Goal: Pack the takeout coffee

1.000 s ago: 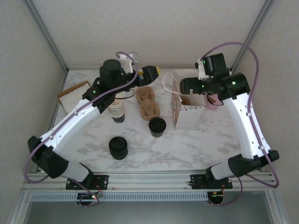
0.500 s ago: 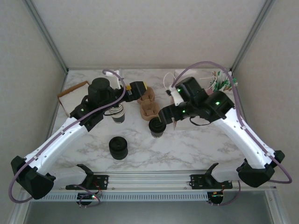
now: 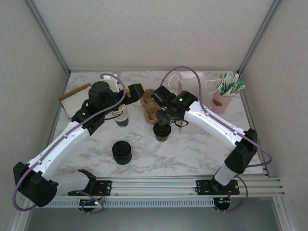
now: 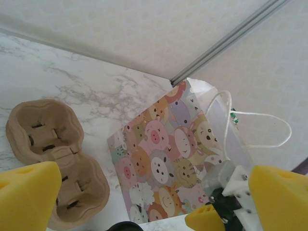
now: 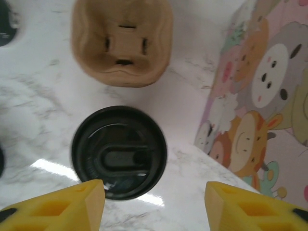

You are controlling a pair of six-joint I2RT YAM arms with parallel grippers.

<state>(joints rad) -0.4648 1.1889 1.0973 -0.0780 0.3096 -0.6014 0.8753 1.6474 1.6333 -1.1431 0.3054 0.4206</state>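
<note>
The takeout coffee [image 3: 162, 133], a dark cup with a round black lid [image 5: 119, 152], stands mid-table in front of the cup carrier. My right gripper [image 5: 154, 208] hovers just above it and points down, open. Its yellow fingertips [image 5: 62, 207] stand apart with nothing between them, and the lid sits off toward the left fingertip. Farther back and to the left, my left gripper [image 3: 137, 90] is wide open and empty over the carrier. In the left wrist view it [image 4: 154, 202] looks past the carrier at the cartoon-animal paper bag [image 4: 173, 154].
A brown pulp two-cup carrier lies behind the coffee. A lidless cup stack [image 3: 121, 116] stands left, a black lid stack [image 3: 122, 152] nearer the front. The bag [image 5: 262, 96] stands right of the coffee. A pink holder with packets [image 3: 222, 98] is at the back right, napkins [image 3: 74, 96] at the back left.
My right arm has swung from the back right, by the pink holder, across the bag to just over the coffee. My left gripper has drifted slightly left and nearer.
</note>
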